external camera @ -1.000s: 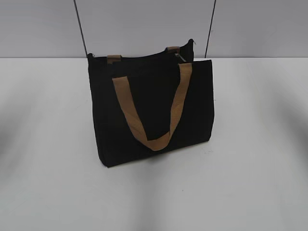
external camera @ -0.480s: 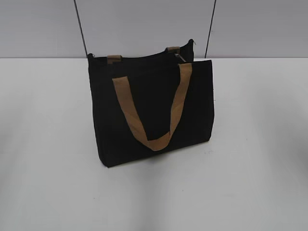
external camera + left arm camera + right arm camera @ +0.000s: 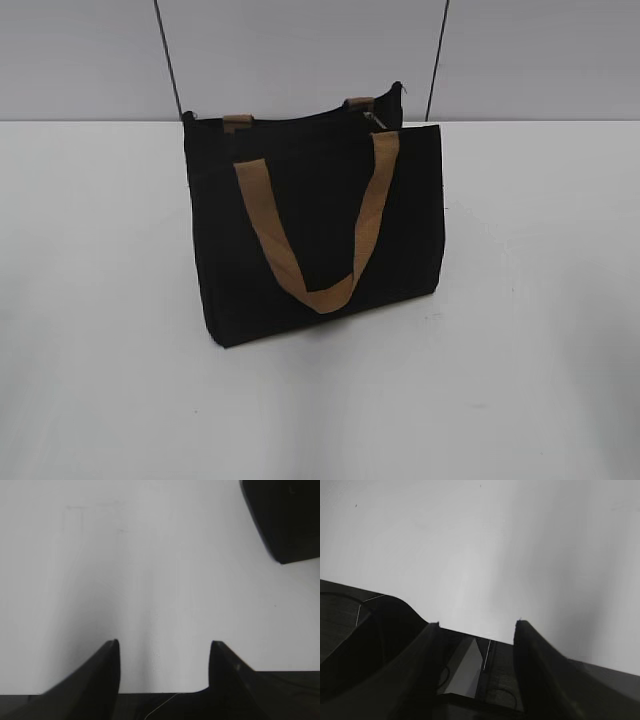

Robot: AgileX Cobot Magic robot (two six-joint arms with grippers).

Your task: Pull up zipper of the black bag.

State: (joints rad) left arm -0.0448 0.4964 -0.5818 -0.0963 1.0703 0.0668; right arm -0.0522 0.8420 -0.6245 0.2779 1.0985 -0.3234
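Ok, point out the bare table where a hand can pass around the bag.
The table is bare left of the black bag, right of it and across the whole front. The only tight strip lies behind the bag, toward the wall. Both wrist views show bare surface under the open left gripper and right gripper.

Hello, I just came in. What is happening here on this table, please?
Nothing is being handled yet. A black bag with tan handles stands upright on the white table; its zipper pull sits at the top right corner. The left pincer and right pincer both hang open over bare table, holding nothing; only a corner of the bag shows in the left wrist view.
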